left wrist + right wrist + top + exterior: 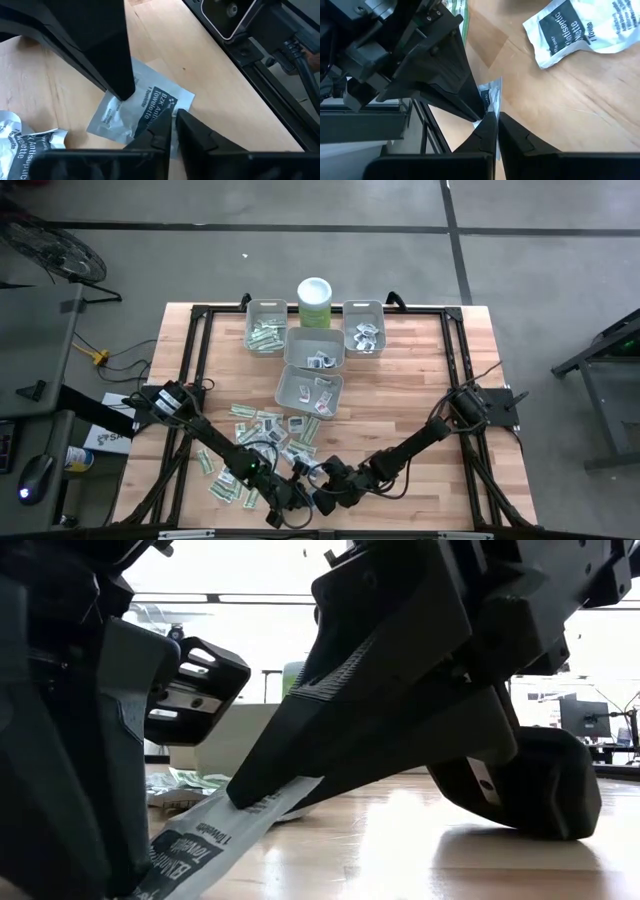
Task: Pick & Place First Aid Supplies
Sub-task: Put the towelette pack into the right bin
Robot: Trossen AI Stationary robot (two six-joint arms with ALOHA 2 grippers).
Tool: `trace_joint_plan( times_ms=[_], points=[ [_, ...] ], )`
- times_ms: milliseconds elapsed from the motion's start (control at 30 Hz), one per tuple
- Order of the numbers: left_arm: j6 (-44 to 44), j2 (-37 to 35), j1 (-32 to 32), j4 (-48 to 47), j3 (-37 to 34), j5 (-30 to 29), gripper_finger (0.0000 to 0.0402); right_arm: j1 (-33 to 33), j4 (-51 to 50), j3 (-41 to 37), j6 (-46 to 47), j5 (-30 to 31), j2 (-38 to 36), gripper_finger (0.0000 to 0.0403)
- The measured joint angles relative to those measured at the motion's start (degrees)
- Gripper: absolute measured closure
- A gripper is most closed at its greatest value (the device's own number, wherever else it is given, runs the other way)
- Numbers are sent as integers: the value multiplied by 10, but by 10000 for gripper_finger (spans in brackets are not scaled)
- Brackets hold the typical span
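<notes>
You had both the right gripper [492, 122] and left gripper [172, 125] pinching one towelette packet [145, 107] (a handover), so release one side gently.

Matte black angular end effector [235, 802]

white packet [145, 107], "BZK Antiseptic Towelette"

Both my arms reach low to the near counter edge, tips meeting | left pincer [283, 505] tilted down, fingers [155, 137] pinched almost together | right pincer [322, 502] angled toward the left one, fingers [487, 132] pressed closed | I see both wrists low over the counter
</notes>
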Motion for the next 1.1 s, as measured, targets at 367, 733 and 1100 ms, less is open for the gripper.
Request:
trace_joint_plan(
  times_ms=[367,733,1100],
  points=[
    [9,-91,0,-149,-3,-1,301,4,-16,0,24,21,0,402],
    [-22,-221,0,-336,-1,-49,301,7,-46,0,27,42,-11,403],
    [-45,-357,0,-466,0,-139,301,15,-148,-2,46,41,-40,403]
  ],
)
